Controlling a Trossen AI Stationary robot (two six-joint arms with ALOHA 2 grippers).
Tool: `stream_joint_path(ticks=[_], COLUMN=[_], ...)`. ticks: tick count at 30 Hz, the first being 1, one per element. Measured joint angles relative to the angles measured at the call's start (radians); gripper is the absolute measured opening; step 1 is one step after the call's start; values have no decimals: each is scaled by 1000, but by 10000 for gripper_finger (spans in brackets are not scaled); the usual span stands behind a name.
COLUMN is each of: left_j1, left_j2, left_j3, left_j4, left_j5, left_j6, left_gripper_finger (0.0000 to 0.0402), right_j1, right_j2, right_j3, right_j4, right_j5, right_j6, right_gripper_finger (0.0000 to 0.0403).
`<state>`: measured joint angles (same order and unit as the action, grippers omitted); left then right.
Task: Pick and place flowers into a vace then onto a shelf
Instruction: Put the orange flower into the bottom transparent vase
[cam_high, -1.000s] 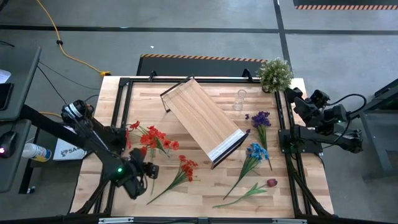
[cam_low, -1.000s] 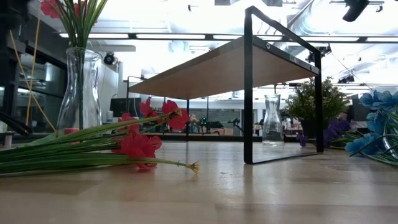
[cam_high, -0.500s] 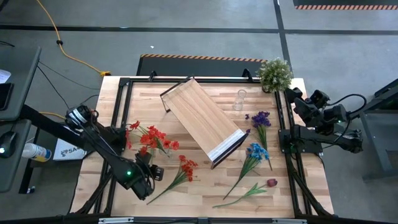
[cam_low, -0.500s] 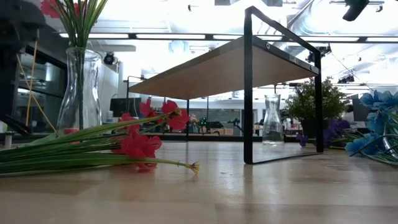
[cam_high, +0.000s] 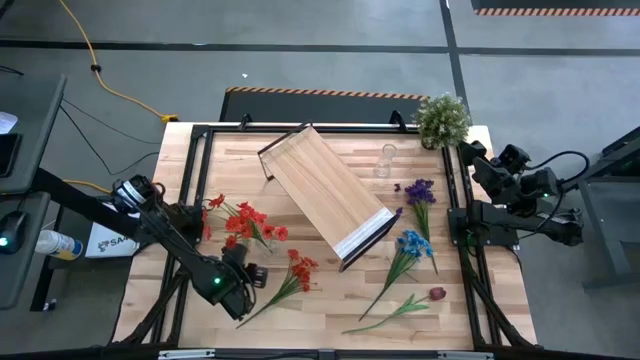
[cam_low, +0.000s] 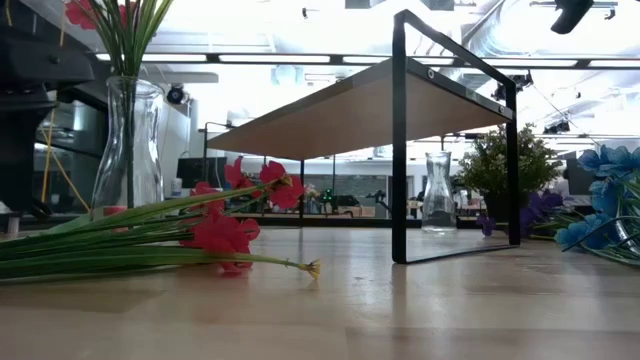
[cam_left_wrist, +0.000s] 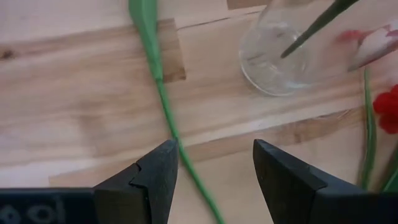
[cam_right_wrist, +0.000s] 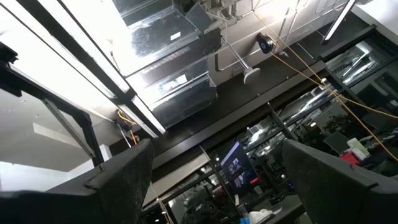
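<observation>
Green stem (cam_left_wrist: 163, 99) is lying on the desk (cam_high: 330, 305) planks just ahead of the left hand (cam_left_wrist: 211, 177), whose dark fingers (cam_left_wrist: 155, 177) are standing apart with nothing between them, one on each side of that stem. Seen from above, this hand (cam_high: 240, 285) is hovering near the front-left of the shelf (cam_high: 325, 195), beside the orange flowers (cam_high: 300, 270). A glass vase (cam_left_wrist: 280, 59) with stems already in it is standing just beyond the fingers; from table height it (cam_low: 128, 140) is rising behind the red flowers (cam_low: 225, 235).

By my reading, the step in hand is picking another flower; next the hand would need to lower, close on the stem and carry it to the vase mouth. The vase standing so near could get nudged.

Further from the shelf's left side, more red flowers (cam_high: 245, 222) are lying. On its right, purple (cam_high: 420, 192), blue (cam_high: 410, 245) and dark red (cam_high: 436, 294) flowers are waiting, with an empty glass vase (cam_high: 386, 160) and a potted plant (cam_high: 442, 118) behind it. The right hand (cam_right_wrist: 211, 186) is resting released, pointing up, well right of the shelf.
</observation>
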<state>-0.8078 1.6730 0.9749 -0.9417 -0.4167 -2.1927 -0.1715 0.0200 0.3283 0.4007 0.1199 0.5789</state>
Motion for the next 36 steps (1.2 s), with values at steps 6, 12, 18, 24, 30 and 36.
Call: stream_joint_path(ticks=[6,12,18,24,30,36], left_j1=[4,3,3,3,3,3], left_j2=[0,0,0,0,0,0], left_j3=[0,0,0,0,0,0], left_j4=[-1,7,8,9,18,43], left_j5=[-14,-29,-32,-5,49,56], left_j6=[15,15,15,15,38,41], left_gripper_finger=[239,239,239,239,239,239], right_j1=[0,0,0,0,0,0], right_j2=[0,0,0,0,0,0], right_j3=[0,0,0,0,0,0], right_j4=[0,0,0,0,0,0], right_j5=[-16,-20,-23,-23,-23,-23], right_j6=[0,1,23,23,23,23], right_gripper_finger=[344,344,344,344,344,344])
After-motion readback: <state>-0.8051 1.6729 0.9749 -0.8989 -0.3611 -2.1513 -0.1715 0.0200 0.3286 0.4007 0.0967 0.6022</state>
